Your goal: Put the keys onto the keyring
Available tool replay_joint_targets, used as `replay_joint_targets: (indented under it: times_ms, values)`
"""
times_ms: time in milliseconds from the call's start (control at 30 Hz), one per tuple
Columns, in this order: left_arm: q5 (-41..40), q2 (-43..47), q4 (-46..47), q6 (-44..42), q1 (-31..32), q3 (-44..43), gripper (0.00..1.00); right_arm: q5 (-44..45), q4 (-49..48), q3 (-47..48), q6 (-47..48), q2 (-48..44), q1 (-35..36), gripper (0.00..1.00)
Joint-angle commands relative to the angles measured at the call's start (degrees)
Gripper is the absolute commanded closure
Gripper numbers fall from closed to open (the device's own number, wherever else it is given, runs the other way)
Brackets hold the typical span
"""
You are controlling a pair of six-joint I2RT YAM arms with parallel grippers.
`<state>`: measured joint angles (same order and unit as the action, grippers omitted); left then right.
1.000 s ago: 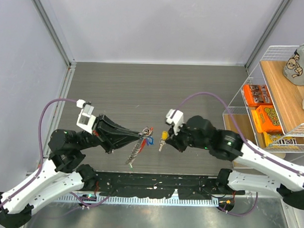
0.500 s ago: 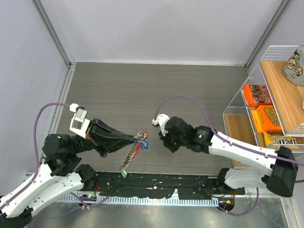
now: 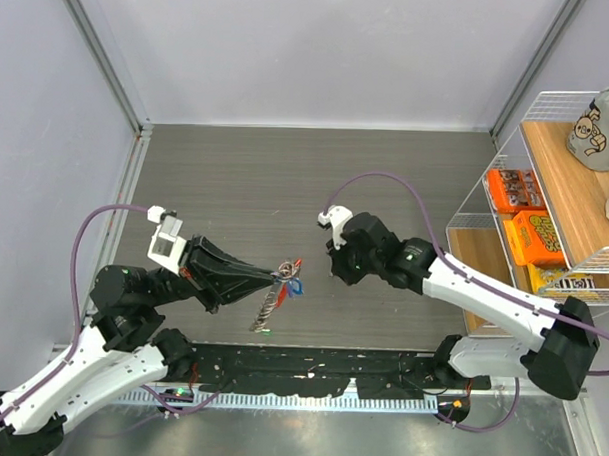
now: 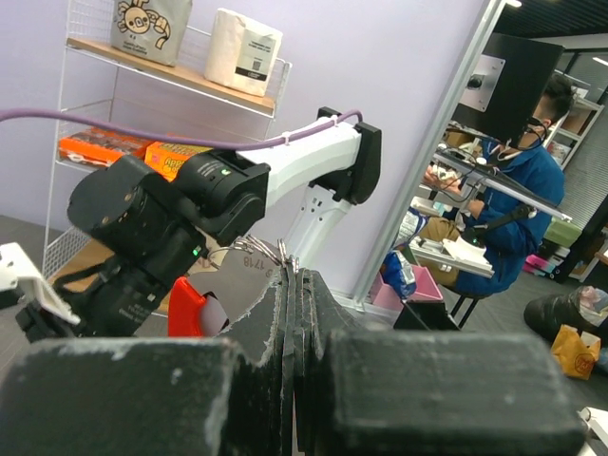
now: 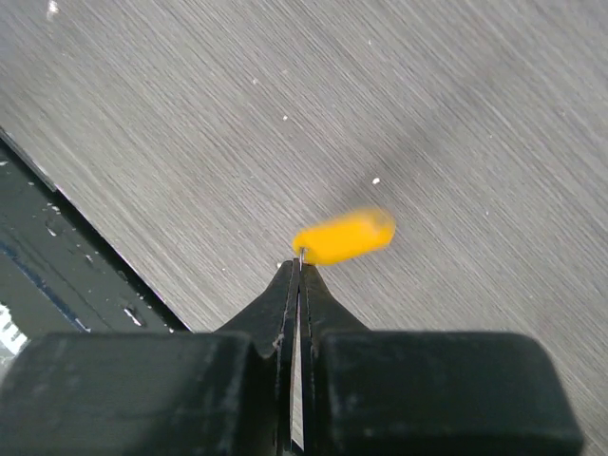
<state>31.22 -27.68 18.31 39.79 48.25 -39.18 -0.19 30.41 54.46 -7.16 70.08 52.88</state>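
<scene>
From above, the left gripper [image 3: 280, 276] has its jaws pressed together on the keyring [image 3: 286, 274] right at its tips; a small cluster of tags sits just beyond the tips, a blue tag [image 3: 297, 285] and a red tag [image 3: 296, 263] among them; the silvery chain [image 3: 268, 312] hangs from the ring, trailing off below and behind the tips, above the grey table [image 3: 236, 186]; the right gripper [image 3: 338, 272] is a little ahead of the left one's tips, apart from the ring, and its fingers are hidden under its own wrist here. In the left wrist view the two fingers meet with no gap; thin wire loops of the ring rise from their tips, a stamped metal key [image 4: 245, 271] and the red tag hang just to the left of them, and the right arm's dark wrist fills the space beyond. In the right wrist view the jaws are closed on the thin metal end of a yellow-tagged key [image 5: 344, 236]; the blurred yellow tag juts out just past the tips, over the table.
</scene>
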Motion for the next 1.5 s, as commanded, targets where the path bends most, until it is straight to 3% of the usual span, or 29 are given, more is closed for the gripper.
replay_joint_targets:
  times_ms: [0,367,600,867,1167,1467]
  values:
    - [-0.8,0.5,0.6,-1.7,0.0,-1.2,1.0,-6.8,-3.3,0.5,2.5,-6.6,-0.7,0.94]
    - [-0.7,-1.1,2.4,-2.4,-0.1,-2.4,1.0,-28.3,0.0,3.4,10.1,-19.7,-0.6,0.94]
    - [-0.6,-2.3,5.6,-2.6,0.0,-2.5,1.0,-37.9,5.2,8.9,13.4,-23.1,-0.5,0.95]
    - [0.5,-4.7,10.7,-1.6,0.0,-2.6,1.0,-48.8,-0.6,12.2,8.1,-22.9,0.0,0.95]
    - [1.4,-6.0,13.4,-0.9,0.0,-2.2,1.0,-49.6,-11.9,15.9,-3.2,-19.7,2.8,0.94]
    - [4.9,-7.4,19.6,0.8,0.0,-1.2,1.0,-46.2,-15.6,22.6,-9.3,-15.6,3.5,0.94]
